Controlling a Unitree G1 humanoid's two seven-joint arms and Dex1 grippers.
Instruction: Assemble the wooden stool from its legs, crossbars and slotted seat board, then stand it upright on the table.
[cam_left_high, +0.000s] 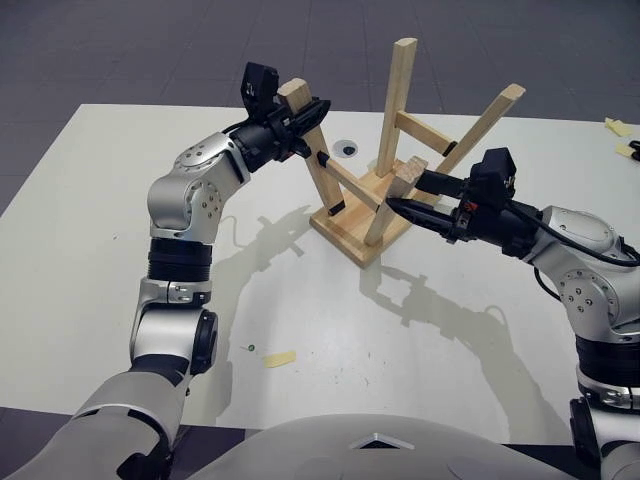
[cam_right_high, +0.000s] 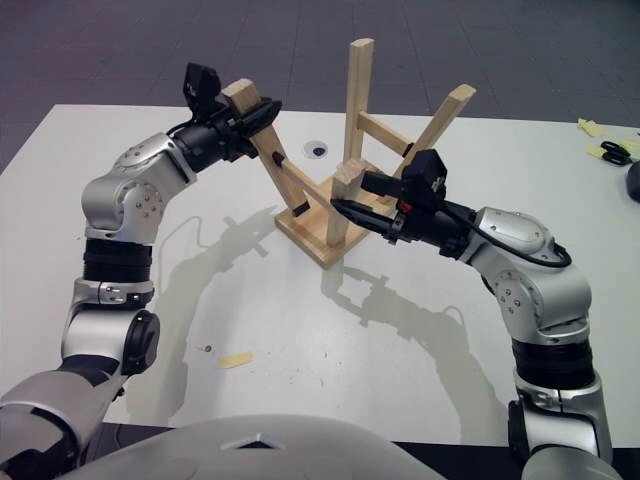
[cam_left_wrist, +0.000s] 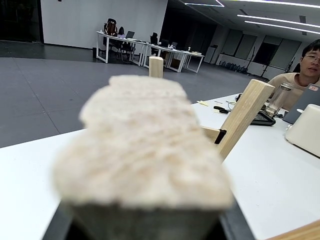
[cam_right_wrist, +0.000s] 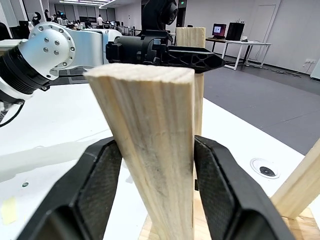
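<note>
The wooden stool lies upside down on the white table (cam_left_high: 90, 250), its seat board (cam_left_high: 352, 240) flat and its legs pointing up. My left gripper (cam_left_high: 303, 124) is shut on the top end of the left leg (cam_left_high: 322, 170), which leans outward; that end looms close in the left wrist view (cam_left_wrist: 142, 145). My right gripper (cam_left_high: 405, 193) is shut on the near leg (cam_left_high: 388, 210) just below its top. The right wrist view has both pads (cam_right_wrist: 95, 195) pressed against this leg (cam_right_wrist: 155, 150). A crossbar (cam_left_high: 425, 132) links the two far legs.
A round cable hole (cam_left_high: 347, 149) sits in the table behind the stool. A tape scrap (cam_left_high: 278, 358) lies near the front edge, and more scraps (cam_left_high: 618, 127) are at the far right corner. Open tabletop stretches left of and in front of the stool.
</note>
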